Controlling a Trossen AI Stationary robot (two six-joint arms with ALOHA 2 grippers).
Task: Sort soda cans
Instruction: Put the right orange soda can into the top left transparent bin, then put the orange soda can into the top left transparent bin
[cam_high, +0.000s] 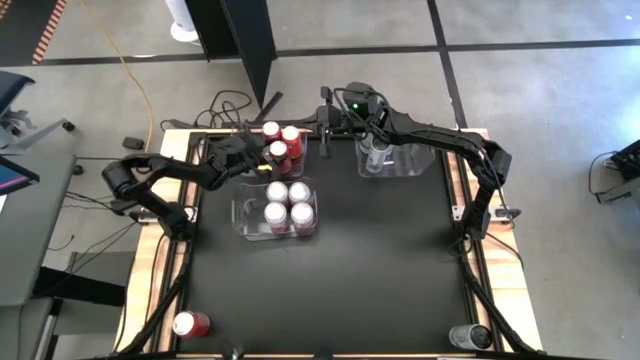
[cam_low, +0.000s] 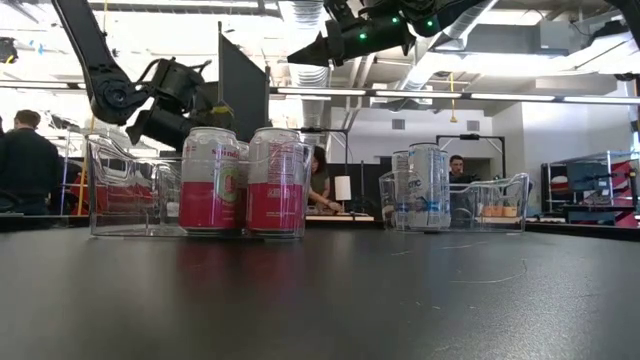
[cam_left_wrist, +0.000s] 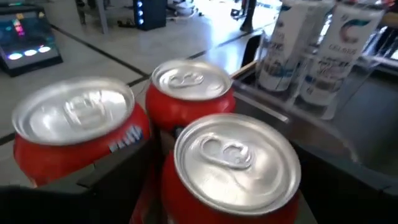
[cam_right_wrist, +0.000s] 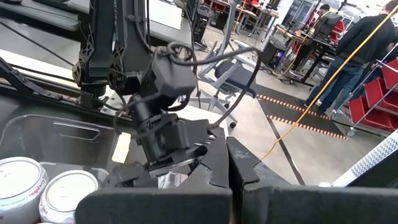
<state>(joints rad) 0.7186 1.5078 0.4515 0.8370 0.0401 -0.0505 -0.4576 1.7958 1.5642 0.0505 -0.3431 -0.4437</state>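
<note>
Three red cans (cam_high: 279, 142) are grouped at the worktop's (cam_high: 330, 290) far edge. The open left gripper (cam_high: 258, 148) is held over them, partly hiding one. The shut right gripper (cam_high: 327, 118) is raised nearby.

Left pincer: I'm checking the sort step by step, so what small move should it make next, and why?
Probably lift straight up and back off. The left pincer stands open over three red cans already upright in the bin, so a loose red can at the table's near edge looks next.
</note>
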